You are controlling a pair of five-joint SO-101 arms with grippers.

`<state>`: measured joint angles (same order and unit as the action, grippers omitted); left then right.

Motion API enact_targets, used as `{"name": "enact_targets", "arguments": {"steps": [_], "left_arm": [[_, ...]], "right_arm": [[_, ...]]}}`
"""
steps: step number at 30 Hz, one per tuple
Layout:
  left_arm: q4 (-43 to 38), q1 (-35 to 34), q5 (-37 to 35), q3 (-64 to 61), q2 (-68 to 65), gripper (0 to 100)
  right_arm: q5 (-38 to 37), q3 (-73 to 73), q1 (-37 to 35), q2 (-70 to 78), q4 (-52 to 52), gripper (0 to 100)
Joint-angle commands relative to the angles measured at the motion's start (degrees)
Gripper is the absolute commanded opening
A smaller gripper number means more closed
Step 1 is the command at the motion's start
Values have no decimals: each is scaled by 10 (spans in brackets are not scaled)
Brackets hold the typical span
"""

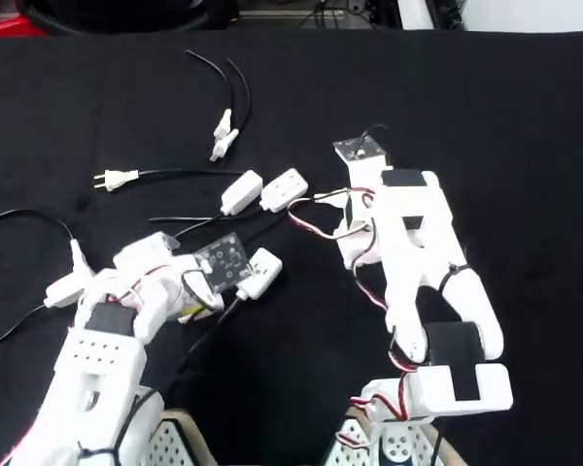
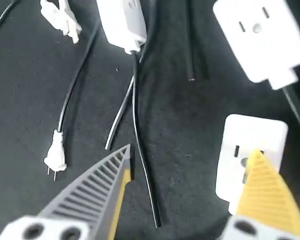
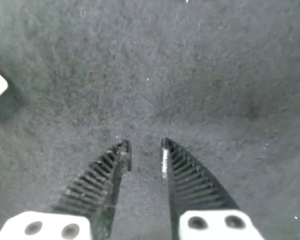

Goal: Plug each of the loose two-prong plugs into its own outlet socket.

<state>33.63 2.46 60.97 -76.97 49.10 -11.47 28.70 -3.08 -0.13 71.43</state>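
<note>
Left gripper: my left gripper (image 2: 192,150) is spread wide with nothing in it, low over the worktop (image 1: 525,116); its yellow finger overlaps the edge of the nearest outlet socket (image 2: 270,135).
Right gripper: my right gripper (image 3: 144,145) is parted a little and empty, over bare black cloth.
Plug in reach: a white two-prong plug (image 2: 55,157) lies flat beyond my grey finger, prongs free, well apart from the nearest outlet socket.
Its cable: a thin black cable (image 2: 72,95) trails from the plug's back end.
Other pieces: two more sockets (image 1: 241,191) sit side by side mid-worktop, and a pair of plugs (image 1: 223,133) lies farther back.
Handling, as I judge it: the plug looks light, hard and smooth, so it could twist in a loose pinch. The prongs are thin and would bend if squeezed. The cable is limp and will drag.
Where to hold: across the plug's flat body, just behind the prongs, never on the cable.
Socket: small and loose, likely to slide when pushed, so my other gripper should brace it.
</note>
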Motion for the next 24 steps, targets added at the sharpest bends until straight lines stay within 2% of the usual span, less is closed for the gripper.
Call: {"name": "enact_targets", "arguments": {"steps": [1, 9, 17, 20, 24], "left_arm": [[6, -7, 8, 23, -71, 340], [188, 49, 7, 65, -98, 339], [198, 53, -9, 60, -93, 339], [200, 45, -47, 82, -59, 339], [230, 46, -55, 95, 14, 339]], "right_arm": [[4, -26, 7, -2, 3, 106], [4, -26, 7, -2, 2, 106], [4, -26, 7, -2, 1, 106], [4, -26, 7, -1, 1, 106], [4, -26, 7, -1, 1, 106]]}}
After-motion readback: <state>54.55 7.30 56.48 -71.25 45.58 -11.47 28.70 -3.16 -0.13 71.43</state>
